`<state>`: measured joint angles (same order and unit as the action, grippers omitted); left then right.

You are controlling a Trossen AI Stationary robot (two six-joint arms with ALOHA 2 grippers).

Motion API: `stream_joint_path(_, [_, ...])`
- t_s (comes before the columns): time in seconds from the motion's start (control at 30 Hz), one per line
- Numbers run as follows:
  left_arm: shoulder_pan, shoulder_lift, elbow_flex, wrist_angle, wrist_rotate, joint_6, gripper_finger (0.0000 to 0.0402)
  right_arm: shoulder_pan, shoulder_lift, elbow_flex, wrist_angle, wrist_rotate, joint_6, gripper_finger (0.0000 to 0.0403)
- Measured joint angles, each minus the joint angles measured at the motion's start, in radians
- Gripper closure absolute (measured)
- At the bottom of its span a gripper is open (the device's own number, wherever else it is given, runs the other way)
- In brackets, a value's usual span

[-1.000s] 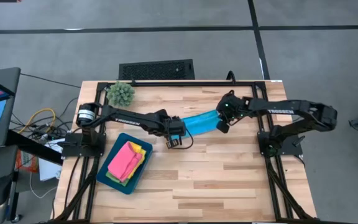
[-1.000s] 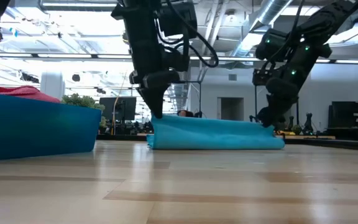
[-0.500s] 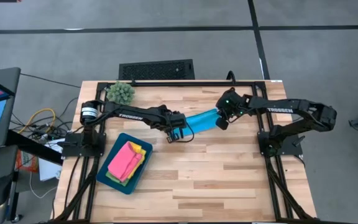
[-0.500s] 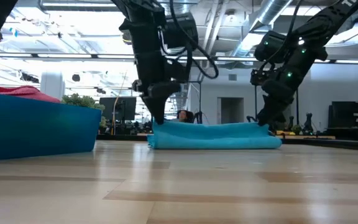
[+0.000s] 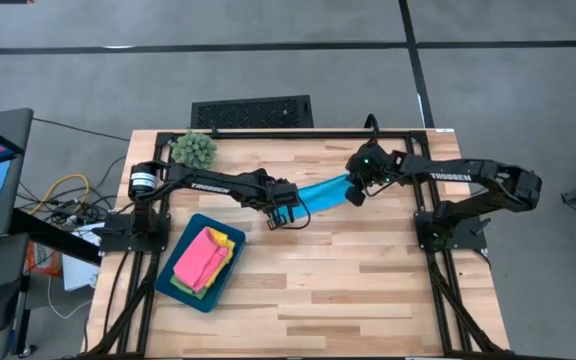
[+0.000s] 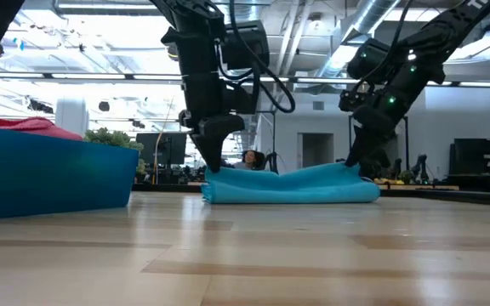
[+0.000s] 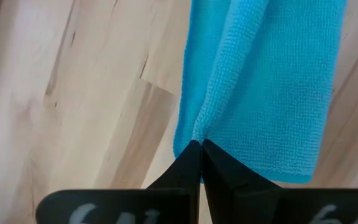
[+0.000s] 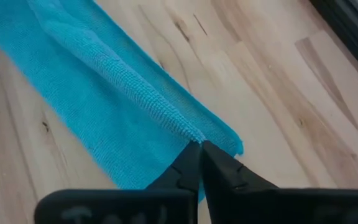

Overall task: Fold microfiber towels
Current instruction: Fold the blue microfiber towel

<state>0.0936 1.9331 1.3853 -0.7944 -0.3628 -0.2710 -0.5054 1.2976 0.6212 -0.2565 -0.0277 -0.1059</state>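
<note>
The wooden table (image 5: 368,280) carries a teal tray (image 5: 184,287) of folded towels (image 5: 204,256) beside the left arm. The blue towel (image 6: 292,185) stretches between both grippers; left and right gripper (image 8: 199,147) each pinch an end fold.

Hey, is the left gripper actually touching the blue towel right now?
Touching. The left wrist view shows the left gripper pinched shut on a fold of the light blue towel, the cloth bunching at its fingertips.
</note>
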Motion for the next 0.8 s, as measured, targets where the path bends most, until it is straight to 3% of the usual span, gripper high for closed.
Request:
stream_joint_path(0.27, [0.001,0.0,0.0,0.0,-0.009,-0.004,0.0395,-0.037,0.0,0.0,0.001,0.001,0.0,0.0331])
stream_joint_path(0.57, [0.03,0.0,0.0,-0.001,-0.004,-0.057,0.0301,-0.071,0.0,0.0,0.016,-0.001,0.008,0.0264])
stream_joint_path(0.8, [0.042,-0.018,0.0,0.031,0.012,-0.172,0.0259,-0.07,0.0,-0.007,0.09,-0.247,0.027,0.0249])
